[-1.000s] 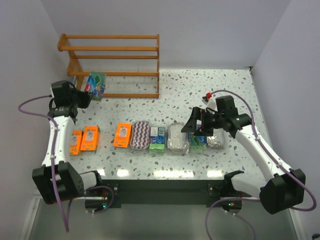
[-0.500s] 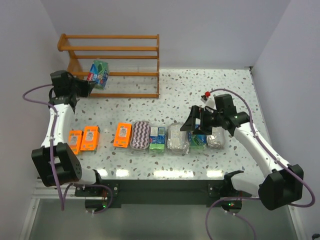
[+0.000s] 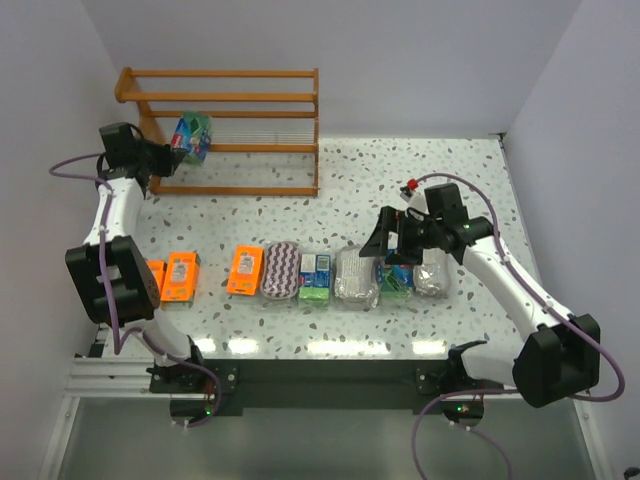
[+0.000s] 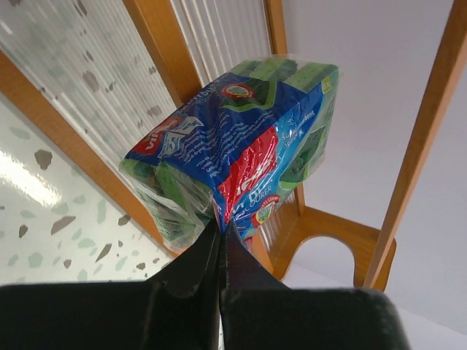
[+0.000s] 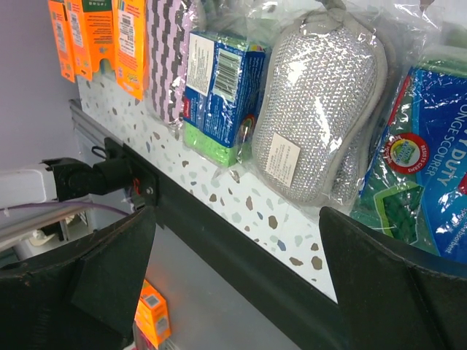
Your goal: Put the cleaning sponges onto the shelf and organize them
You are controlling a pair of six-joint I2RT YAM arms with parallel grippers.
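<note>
Since a second ago the left gripper has moved its blue-and-green wrapped sponge block from beside the orange-brown slatted wooden shelf over to the shelf's left end. The right gripper has barely shifted above the sponge row on the speckled table.

Left wrist view: the jaws pinch the wrap's lower seam and the block hangs tilted against a rail, seemingly not yet resting on a tier. I'd level it, push it past the front rail, then let go. Its print reads "…COURER".

Right wrist view: fingers stand wide apart over a grey-white oval pad and a second blue-green pack marked "SCOURER".
</note>
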